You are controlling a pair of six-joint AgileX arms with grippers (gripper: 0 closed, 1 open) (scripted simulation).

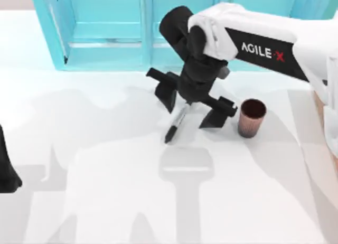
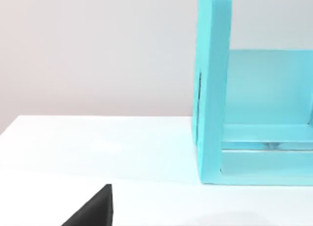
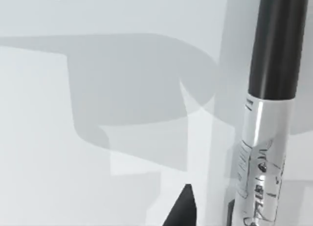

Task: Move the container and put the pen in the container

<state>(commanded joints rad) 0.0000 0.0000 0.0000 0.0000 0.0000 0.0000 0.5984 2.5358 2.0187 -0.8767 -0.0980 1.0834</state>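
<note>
While the right gripper (image 1: 193, 108) straddles the pen (image 1: 177, 122) with fingers spread wide, holding nothing, closing looks next.

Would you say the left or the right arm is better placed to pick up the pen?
Right: the right gripper hangs open directly over the pen, beside the container. The left gripper sits parked at the table's far left edge.

My right end effector (image 1: 193, 111) straddles the pen (image 1: 176, 124) mid-bench, the container (image 1: 251, 118) stands just right of it, the shelf (image 1: 105, 30) behind both.
</note>
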